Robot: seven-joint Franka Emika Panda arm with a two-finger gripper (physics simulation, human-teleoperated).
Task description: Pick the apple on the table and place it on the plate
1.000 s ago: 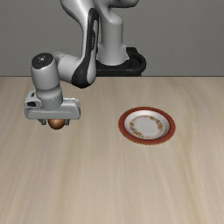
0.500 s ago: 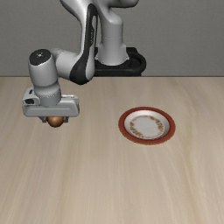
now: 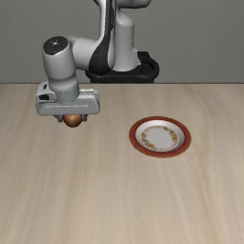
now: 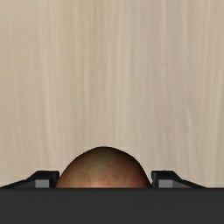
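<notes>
Pale wooden planks make up the table (image 3: 57,205), their grain running in long straight lines, and a flat grey wall (image 3: 29,38) closes the room behind it. At the far edge sits the arm's black base (image 3: 145,69). The gripper (image 3: 72,115) points straight down over the part of the table toward the exterior view's left, clenched on the apple (image 3: 72,120). In the wrist view the fingers (image 4: 41,180) press the brownish-red fruit (image 4: 102,168) from both sides, with bare wood beyond it. The apple does not touch the table. The plate (image 3: 161,149), white with a red-brown rim, lies well apart toward the exterior view's right.
</notes>
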